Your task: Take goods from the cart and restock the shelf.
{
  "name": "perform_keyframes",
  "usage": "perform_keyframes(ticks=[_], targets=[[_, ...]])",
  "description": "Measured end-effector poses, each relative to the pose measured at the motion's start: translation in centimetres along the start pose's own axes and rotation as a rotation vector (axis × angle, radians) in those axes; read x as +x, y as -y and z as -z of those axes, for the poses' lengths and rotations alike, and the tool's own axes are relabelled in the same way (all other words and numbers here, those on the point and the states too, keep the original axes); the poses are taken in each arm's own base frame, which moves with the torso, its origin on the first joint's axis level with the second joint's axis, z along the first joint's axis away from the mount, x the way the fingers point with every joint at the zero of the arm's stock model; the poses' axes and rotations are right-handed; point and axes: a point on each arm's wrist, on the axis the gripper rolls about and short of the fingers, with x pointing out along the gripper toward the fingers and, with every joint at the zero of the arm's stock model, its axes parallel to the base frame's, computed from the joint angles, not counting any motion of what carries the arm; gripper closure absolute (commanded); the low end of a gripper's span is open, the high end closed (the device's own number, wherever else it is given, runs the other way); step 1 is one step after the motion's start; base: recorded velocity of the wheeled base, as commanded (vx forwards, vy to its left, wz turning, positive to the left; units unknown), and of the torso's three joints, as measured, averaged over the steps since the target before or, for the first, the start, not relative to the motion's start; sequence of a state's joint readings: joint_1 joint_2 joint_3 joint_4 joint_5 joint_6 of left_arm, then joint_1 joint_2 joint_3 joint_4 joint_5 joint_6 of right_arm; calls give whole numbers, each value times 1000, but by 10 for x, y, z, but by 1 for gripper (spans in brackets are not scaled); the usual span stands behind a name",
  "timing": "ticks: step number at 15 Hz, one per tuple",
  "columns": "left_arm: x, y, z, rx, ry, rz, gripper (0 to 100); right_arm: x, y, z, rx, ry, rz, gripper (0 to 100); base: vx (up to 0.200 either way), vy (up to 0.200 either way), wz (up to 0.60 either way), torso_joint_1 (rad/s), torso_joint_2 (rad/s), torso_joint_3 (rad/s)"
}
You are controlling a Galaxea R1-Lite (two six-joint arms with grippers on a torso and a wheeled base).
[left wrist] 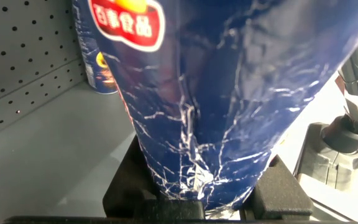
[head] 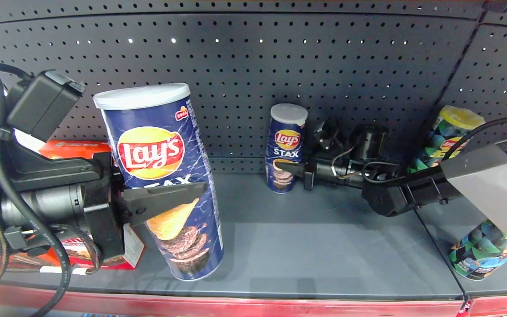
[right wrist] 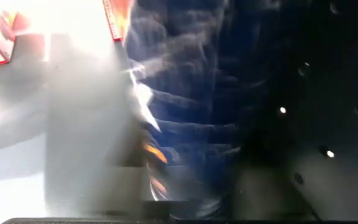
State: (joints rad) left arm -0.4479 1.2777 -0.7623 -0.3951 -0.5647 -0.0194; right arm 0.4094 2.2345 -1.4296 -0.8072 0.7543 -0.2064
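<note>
**Restocking, with places given from the pegboard [head: 280,57].** 2 blue chip cans are in play on the shelf [head: 324,246]. The near can [head: 161,154] is well out from the pegboard, by the shelf's front edge. It looks tilted, and whether its base touches the shelf cannot be told. The left gripper [head: 192,190] is clamped on this can at mid-height, with 1 finger across the printed front; the left wrist view shows the tube seated between both jaws. The far can [head: 285,147] stands upright just in front of the pegboard. The right gripper [head: 286,167] is at its lower body, and it is partly open.

Handling, as a judgement: each can is probably a light paperboard tube, stiff along its length but likely to dent under a hard squeeze. The glossy wrap may be slippery and the contents brittle. Being tall on a narrow base, it should tip easily. The best hold is across the diameter at mid-body, below the plastic lid [head: 141,96], which could pop off.
</note>
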Motion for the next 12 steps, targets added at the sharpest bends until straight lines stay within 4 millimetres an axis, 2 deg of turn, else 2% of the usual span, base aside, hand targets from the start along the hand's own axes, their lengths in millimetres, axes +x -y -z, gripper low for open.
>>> perform_keyframes(ticks=[3, 6, 9, 12], targets=[[0, 0, 0, 0, 0, -1, 100, -1, -2, 1, 3, -3, -3, 100, 0, 0, 0, 0, 0, 0], [-2, -2, -1, 2, 6, -12, 100, -9, -13, -7, 16, -15, -11, 100, 0, 0, 0, 0, 0, 0], [-5, -4, -2, 2, 10, -28, 100, -18, -31, -23, 17, -12, -29, 100, 0, 0, 0, 0, 0, 0], [-5, -4, -2, 4, 13, -31, 100, -35, -65, -34, 24, -20, -31, 100, 0, 0, 0, 0, 0, 0]])
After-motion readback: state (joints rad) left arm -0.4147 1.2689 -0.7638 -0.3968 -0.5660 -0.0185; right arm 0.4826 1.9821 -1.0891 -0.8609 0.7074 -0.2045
